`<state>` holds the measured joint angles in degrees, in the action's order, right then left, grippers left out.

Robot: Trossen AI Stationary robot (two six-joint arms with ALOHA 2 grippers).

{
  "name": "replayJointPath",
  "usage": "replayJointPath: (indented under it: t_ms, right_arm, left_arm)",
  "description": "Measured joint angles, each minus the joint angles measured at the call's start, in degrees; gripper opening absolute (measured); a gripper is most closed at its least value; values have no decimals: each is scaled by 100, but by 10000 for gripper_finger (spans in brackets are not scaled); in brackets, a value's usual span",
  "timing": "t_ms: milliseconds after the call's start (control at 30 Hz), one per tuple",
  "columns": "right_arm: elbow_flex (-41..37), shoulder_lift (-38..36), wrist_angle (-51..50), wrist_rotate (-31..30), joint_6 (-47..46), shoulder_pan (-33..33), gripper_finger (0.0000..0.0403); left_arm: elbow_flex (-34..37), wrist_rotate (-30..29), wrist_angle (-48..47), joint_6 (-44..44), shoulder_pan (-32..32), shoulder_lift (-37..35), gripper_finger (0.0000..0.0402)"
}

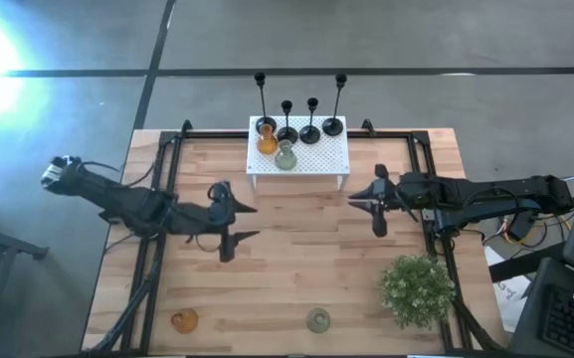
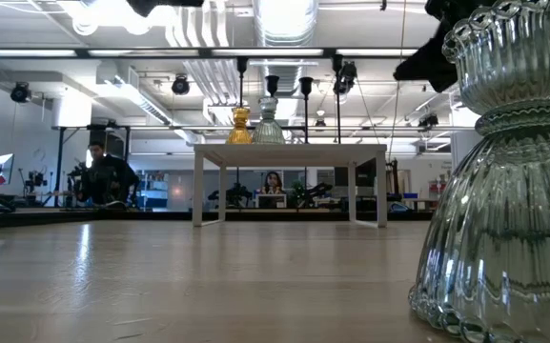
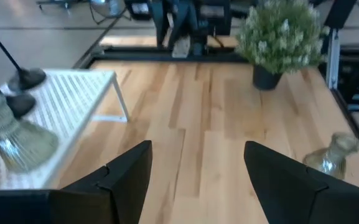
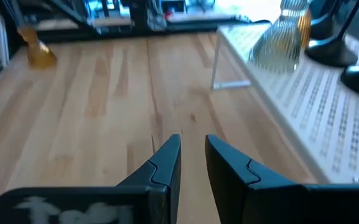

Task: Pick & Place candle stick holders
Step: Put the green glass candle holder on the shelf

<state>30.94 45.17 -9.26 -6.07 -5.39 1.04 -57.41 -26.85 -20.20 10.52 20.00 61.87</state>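
Observation:
A white rack stands at the table's far middle. On it stand several black candle stick holders, an amber glass one and a pale green glass one. Another amber holder and another pale green holder stand on their bases near the table's front edge. My left gripper hovers left of centre, wide open, with nothing between its fingers. My right gripper hovers right of centre, its fingers only a narrow gap apart and empty.
A bushy green plant in a dark pot stands at the front right. Bare wood lies between the two grippers and in front of the rack. A black frame runs along the table's left, right and far sides.

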Motion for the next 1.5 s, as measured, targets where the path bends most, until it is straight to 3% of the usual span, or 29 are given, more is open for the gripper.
replayJointPath:
  t_ms: [233, 400, 667, 767, 933, 1067, 1233, 1500]
  right_arm:
    - [31, 48, 1170, 109, -306, 0, 68]
    - [162, 351, 1780, 1200, -391, -37, 68]
    - [948, 1278, 1857, 2123, -170, -403, 68]
    - [1387, 1691, 1387, 2165, -334, -571, 68]
    - [2310, 2250, -628, 2842, -567, -766, 68]
    - [2736, 2580, -1457, 2900, -921, -1205, 68]
    - [2963, 2841, -1620, 2714, -1271, -1886, 55]
    - [2852, 3077, -1546, 1838, -2211, -2724, 47]
  left_arm:
    - [630, -204, 398, 441, 435, 0, 259]
    - [1141, -283, 1042, 471, 659, -14, 259]
    - [2103, -312, 2360, 455, 831, -200, 259]
    - [2536, -311, 2917, 327, 832, -332, 259]
    - [3408, -312, 4121, 100, 831, -699, 259]
    - [4115, -311, 5105, 12, 829, -1028, 259]
    - [4846, -330, 6014, -32, 825, -1372, 259]
    - [5331, -395, 6317, 42, 823, -1703, 259]
